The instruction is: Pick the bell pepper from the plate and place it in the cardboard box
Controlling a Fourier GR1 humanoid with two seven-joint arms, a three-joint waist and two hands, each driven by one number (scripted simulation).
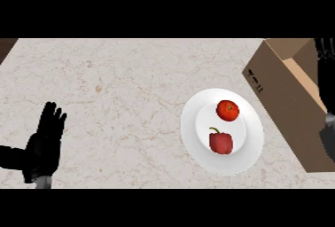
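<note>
A red bell pepper [221, 142] with a dark stem lies on the near half of a white plate [196, 133]. A red tomato [227, 110] sits just beyond it on the same plate. The brown cardboard box [286, 102] stands right of the plate, its open top facing the right edge. My left hand [43, 144] rests open at the lower left, fingers up, far from the plate. Only a black sliver of my right hand [329, 135] shows at the right edge, over the box. It is apart from the pepper.
The marble counter [118, 84] spreads wide between my left hand and the plate. My right hand [325, 51] shows at the upper right edge in front of the box. A brown corner [5, 46] sits at the upper left.
</note>
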